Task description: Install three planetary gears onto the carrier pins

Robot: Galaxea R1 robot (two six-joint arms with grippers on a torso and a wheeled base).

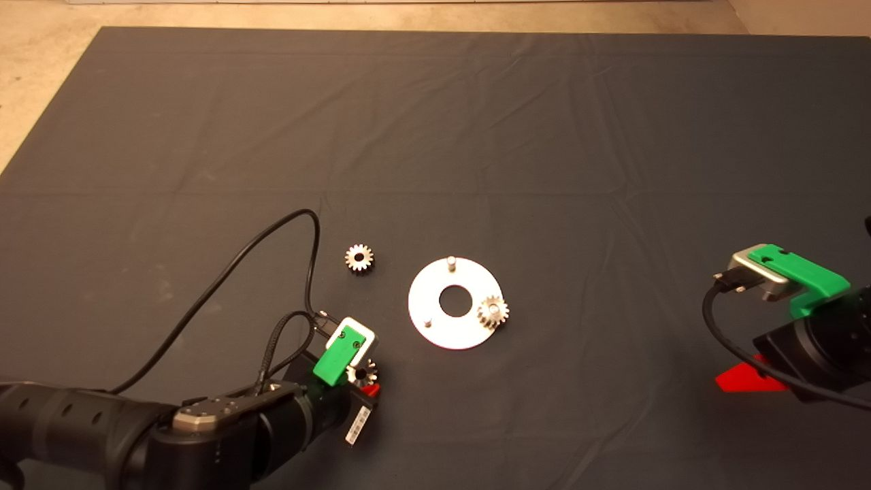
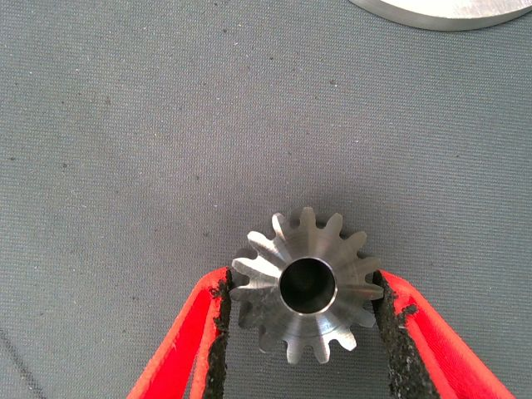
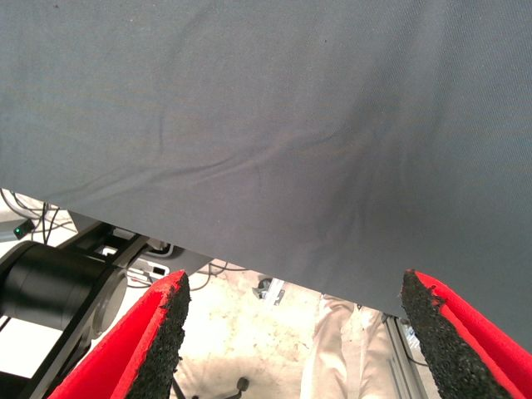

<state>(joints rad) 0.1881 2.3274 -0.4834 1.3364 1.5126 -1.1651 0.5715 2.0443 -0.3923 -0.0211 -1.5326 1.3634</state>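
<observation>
Dark wrinkled matting (image 1: 476, 122) covers the table, with bare pale floor showing along its far edge. Near the middle of it lies your carrier disc (image 1: 435, 328), flat so its pins stand straight up for loading. One gear (image 1: 492, 312) already sits on the pin at the disc's right rim, teeth overhanging the edge. The far pin (image 1: 450, 261) and the near-left pin (image 1: 427, 322) are both bare, so by my reckoning you are one third through.

A second gear (image 1: 358, 258) waits loose on the mat just beyond the disc's left side, apart from it.

The third gear (image 2: 308, 285) is the one in hand. Your left gripper (image 1: 360, 381) has it between the two black pads (image 2: 218, 332), each pad pressing on tooth tips at opposite sides, bore facing the wrist camera. That grip across the teeth leaves the centre hole open, which is what you need to drop it over a pin. In the head view it sits near and to the left of the disc, and the disc's edge (image 2: 440, 12) shows ahead in the left wrist view. Whether the gear has left the mat I cannot tell.

Likely next, carry it to the near-left pin, the closest bare one. Keep the bore level, since a tilted gear would probably catch on the pin's top.

Your right gripper (image 1: 748, 380) waits at the mat's right edge, fingers (image 3: 158, 332) spread wide with nothing between them.
</observation>
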